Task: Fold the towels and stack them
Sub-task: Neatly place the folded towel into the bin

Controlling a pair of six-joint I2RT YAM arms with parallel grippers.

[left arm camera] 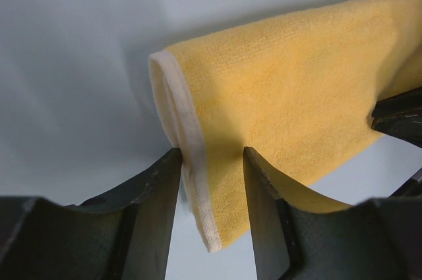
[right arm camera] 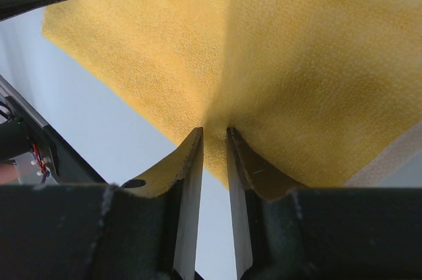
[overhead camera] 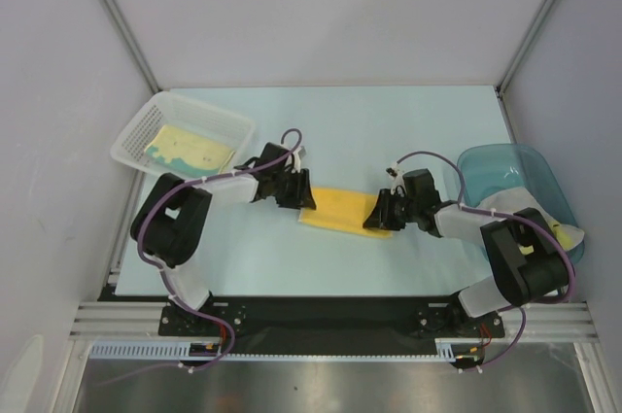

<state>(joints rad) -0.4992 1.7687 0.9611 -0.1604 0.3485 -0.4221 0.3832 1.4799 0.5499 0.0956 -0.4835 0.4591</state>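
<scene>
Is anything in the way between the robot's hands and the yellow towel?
No, nothing visible is in the way. The left gripper already has the hemmed end of the yellow towel between its fingers, and the right gripper is pinching the other end.

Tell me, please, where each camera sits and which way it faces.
Top external: above and behind the bases, looking down on the pale table, orange-yellow rectangular terry towel and both arms.
Left wrist: on the left arm, looking along the left jaws at the towel's pale-hemmed end.
Right wrist: on the right arm, looking along the right jaws, pinched on the towel.
Shared: both wrist views show the towel and the opposite jaws.
</scene>
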